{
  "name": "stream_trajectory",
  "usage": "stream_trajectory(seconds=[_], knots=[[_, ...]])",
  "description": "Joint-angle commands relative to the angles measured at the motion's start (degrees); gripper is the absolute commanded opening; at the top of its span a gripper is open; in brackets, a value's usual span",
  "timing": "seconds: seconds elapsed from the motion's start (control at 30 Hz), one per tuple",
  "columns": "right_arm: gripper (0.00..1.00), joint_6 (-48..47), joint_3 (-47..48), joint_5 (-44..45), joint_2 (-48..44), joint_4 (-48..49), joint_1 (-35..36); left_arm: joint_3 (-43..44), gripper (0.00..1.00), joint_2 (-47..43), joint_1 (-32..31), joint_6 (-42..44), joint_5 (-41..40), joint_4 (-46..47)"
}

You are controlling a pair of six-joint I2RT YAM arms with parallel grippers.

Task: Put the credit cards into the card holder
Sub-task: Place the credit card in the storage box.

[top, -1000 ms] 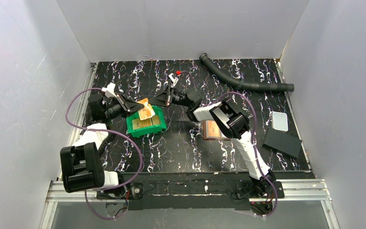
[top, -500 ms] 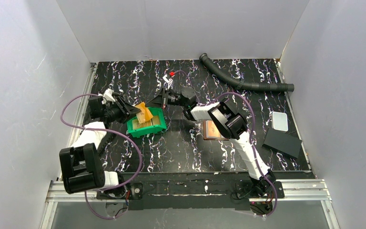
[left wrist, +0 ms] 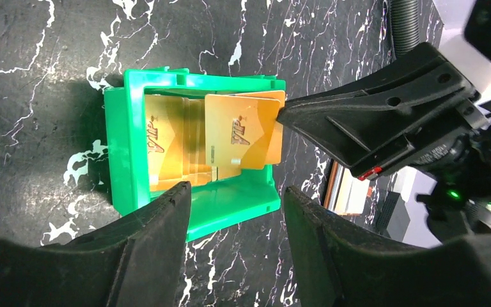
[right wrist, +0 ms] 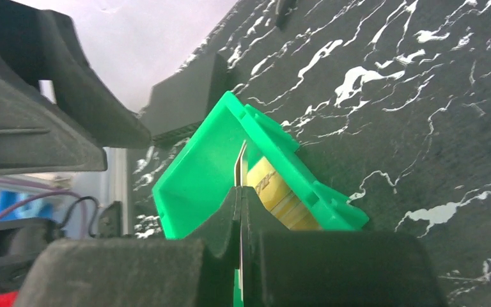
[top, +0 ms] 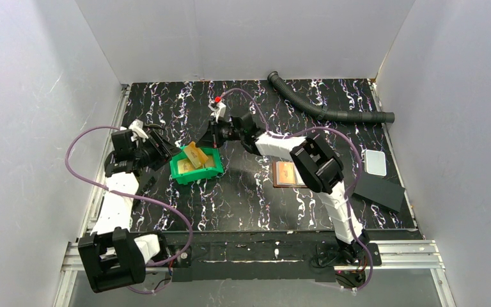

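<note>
Pinching steeply tilted orange card [left wrist: 243, 131] over green bin [left wrist: 118, 153], right jaws closed, left jaws parted, empty

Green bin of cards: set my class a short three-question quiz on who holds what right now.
1. True or false: the left gripper is shut on a card.
2. Which gripper pinches the orange card at the green bin? A left, B right, C neither.
3. Short answer: where do the other cards lie?
Key: 1 false, its jaws stand open; 2 B, the right gripper; 3 inside the green bin.
</note>
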Motion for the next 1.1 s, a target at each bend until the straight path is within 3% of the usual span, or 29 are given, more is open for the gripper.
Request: stream_trajectory(seconds=[0.0,0.3,0.43,0.73,0.97,1.07], knots=[[0.01,-21.37,6.70,12.13,-6.00,-22.30,4.86,1.11,0.54,-2.92,0.29,0.25,-2.12,-3.22],[0.01,-25.58,9.85,17.70,-6.41,-28.10,7.31,1.18,0.54,-4.84,0.25,-0.97,-0.62,-3.91],[0.01,-22.90,9.73,16.76,-6.80,-26.89,6.65,1.24,0.54,-5.38,0.26,-0.87,0.74,-3.83],[0.01,8.35,-0.36,2.92,-10.06,-1.41,-2.07,1.46,0.58,-4.96,0.28,-4.16,10.14,0.94],[0.01,30.86,-6.07,-0.88,-9.20,19.57,-5.06,-0.10,0.62,-2.52,0.28,-9.23,13.89,7.44],[0.01,38.86,-7.43,-1.19,-8.76,27.52,-5.31,-2.13,0.62,0.11,0.25,-15.46,18.44,15.18]])
